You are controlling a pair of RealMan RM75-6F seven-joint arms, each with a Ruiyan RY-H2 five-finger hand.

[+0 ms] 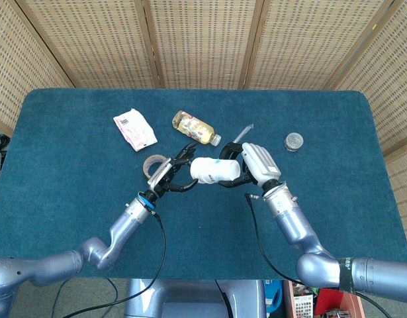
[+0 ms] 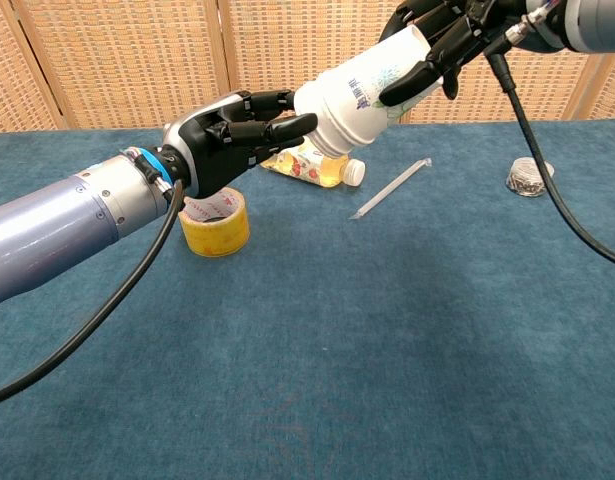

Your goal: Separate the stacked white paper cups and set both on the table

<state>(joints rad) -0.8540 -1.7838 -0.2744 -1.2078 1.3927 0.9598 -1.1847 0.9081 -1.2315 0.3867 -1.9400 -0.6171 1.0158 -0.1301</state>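
The stacked white paper cups (image 2: pixel 352 92) hang tilted above the table, rim end toward the left, also seen from above as the cups (image 1: pixel 214 170). My right hand (image 2: pixel 439 38) grips them near their bottom end, fingers wrapped around the wall; the head view shows this right hand (image 1: pixel 256 163) too. My left hand (image 2: pixel 235 130) reaches in from the left, and its fingertips (image 2: pixel 293 123) lie above and below the cups' rim end, pinching it. From overhead, the left hand (image 1: pixel 173 173) straddles that end.
On the blue table (image 2: pixel 387 330) lie a roll of yellow tape (image 2: pixel 215 220), a small bottle of yellow liquid (image 2: pixel 312 163), a wrapped straw (image 2: pixel 391 189), a small round tin (image 2: pixel 528 176) and a pink-white packet (image 1: pixel 134 128).
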